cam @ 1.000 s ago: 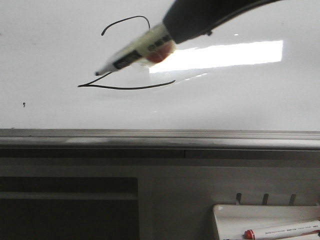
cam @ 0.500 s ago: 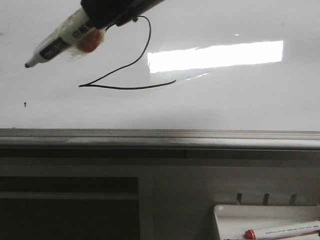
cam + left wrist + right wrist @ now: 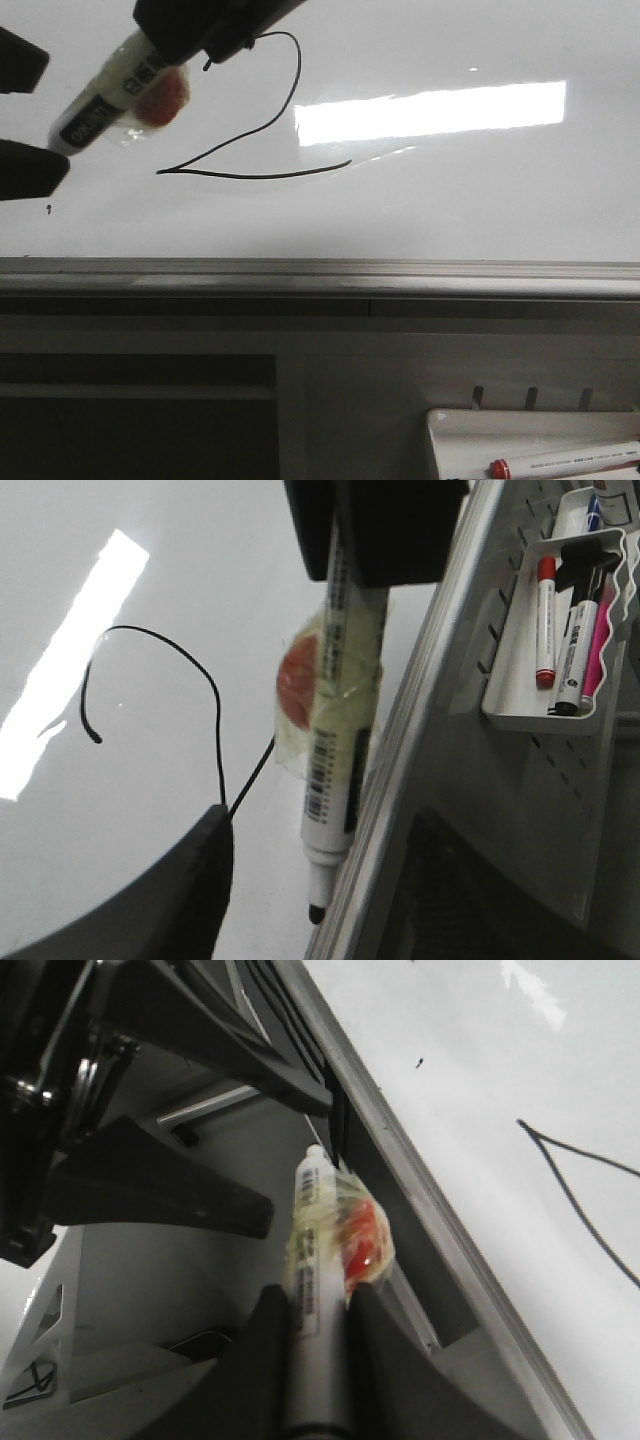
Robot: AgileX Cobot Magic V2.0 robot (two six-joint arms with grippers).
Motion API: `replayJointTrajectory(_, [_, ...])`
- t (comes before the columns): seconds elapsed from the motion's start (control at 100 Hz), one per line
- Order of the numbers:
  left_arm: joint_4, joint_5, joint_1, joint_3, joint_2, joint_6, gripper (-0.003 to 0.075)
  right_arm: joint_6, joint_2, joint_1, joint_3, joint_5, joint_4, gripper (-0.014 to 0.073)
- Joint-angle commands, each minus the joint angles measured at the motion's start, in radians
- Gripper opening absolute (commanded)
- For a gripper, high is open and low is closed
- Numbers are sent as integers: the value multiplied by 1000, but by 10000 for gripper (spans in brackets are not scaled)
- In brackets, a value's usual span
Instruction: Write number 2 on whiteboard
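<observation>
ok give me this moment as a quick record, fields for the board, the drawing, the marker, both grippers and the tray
whiteboard: glossy white, grey metal lower rim, bright rectangular reflection
number 2: complete thin black figure, curved top, long flat base stroke
marker: white body, tape and a red piece on it, tip pointing away from the 2
right gripper: shut on the marker
left gripper: open, fingers either side of the marker tip, not touching it
tray: white, low on the right, holds a red-capped marker
</observation>
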Motion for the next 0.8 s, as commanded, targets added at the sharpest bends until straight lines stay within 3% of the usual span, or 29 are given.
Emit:
replayJointTrajectory(0.0, [2, -61, -9, -48, 46, -6, 348, 9, -21, -1, -33, -34, 14, -50])
replayJointTrajectory(0.52, [-13, -148, -9, -48, 114, -7, 338, 74, -19, -3, -33, 17, -25, -50])
replayJointTrajectory(0.61, [-25, -152, -9, -48, 114, -7, 246, 75, -19, -3, -33, 17, -25, -50])
replayJointTrajectory(0.74, [-25, -152, -9, -48, 114, -7, -12, 75, -19, -3, -33, 15, -25, -50])
replayJointTrajectory(0.79, [-25, -152, -9, -48, 114, -7, -20, 75, -19, -3, -33, 15, -25, -50])
